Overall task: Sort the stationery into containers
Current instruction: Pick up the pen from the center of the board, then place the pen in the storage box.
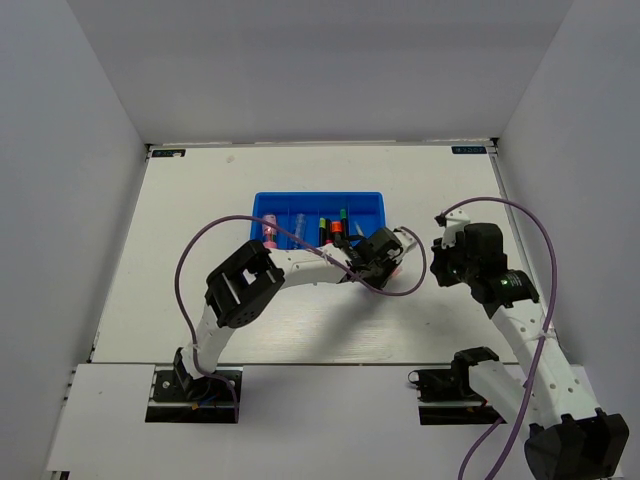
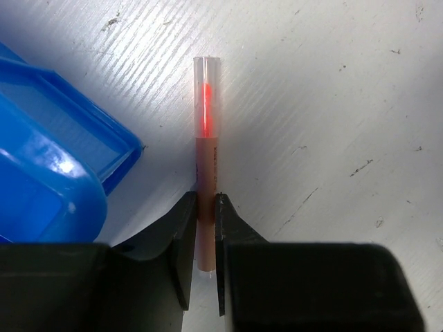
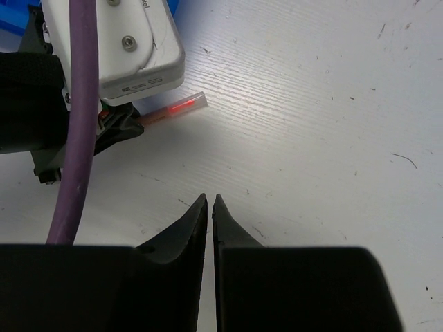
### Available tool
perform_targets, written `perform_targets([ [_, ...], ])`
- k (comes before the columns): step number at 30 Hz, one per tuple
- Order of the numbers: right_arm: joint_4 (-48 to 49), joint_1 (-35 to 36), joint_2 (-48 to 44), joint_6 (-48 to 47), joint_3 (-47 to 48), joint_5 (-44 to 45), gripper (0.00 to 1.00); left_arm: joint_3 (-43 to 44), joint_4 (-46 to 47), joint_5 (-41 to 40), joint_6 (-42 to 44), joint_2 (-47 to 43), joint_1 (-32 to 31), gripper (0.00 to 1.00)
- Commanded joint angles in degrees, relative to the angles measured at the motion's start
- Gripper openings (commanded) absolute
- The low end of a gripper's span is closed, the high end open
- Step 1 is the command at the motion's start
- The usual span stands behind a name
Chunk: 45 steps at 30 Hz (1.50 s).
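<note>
My left gripper (image 2: 206, 207) is shut on a pinkish tube (image 2: 206, 138) with a clear cap and a red core. The tube lies on or just above the white table, right beside the corner of the bright-blue tray (image 2: 76, 149). In the top view the left gripper (image 1: 382, 252) sits at the tray's (image 1: 262, 200) near right corner. The tray holds a pink tube (image 1: 270, 232) and black markers with orange and green ends (image 1: 338, 226). My right gripper (image 3: 210, 202) is shut and empty over bare table, to the right of the left gripper (image 1: 441, 262). It sees the held tube (image 3: 176, 108).
The left arm's purple cable (image 1: 405, 285) loops over the table between the two grippers and crosses the right wrist view (image 3: 77, 124). White walls enclose the table on three sides.
</note>
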Motion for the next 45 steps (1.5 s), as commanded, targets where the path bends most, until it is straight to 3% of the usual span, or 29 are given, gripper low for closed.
perform_targets([
  [1, 0.51, -0.4, -0.93, 0.21, 0.18, 0.55, 0.09, -1.08, -2.01, -0.39, -0.49, -2.56, -0.85, 0.0],
  [8, 0.87, -0.58, -1.54, -0.67, -0.08, 3.81, 0.32, -5.84, -3.86, -5.83, -2.33, -13.11, -2.35, 0.0],
  [18, 1.04, -0.67, -1.89, -0.68, -0.34, 3.81, 0.32, -0.05, -7.37, -9.79, -4.25, -21.65, -0.42, 0.0],
  [27, 1.4, -0.67, -2.6, -0.76, -0.7, 3.54, 0.33, 15.76, -16.15, -18.74, -19.72, -11.64, 11.35, 0.0],
  [34, 1.48, -0.75, -3.21, -0.76, -0.96, 3.19, 0.38, 30.71, -21.44, -16.39, -22.46, 1.99, 13.21, 0.0],
  [45, 1.66, -0.58, -3.48, -0.85, -1.14, 3.19, 0.38, 25.19, -19.59, -14.11, -25.01, 2.87, 13.3, 0.0],
])
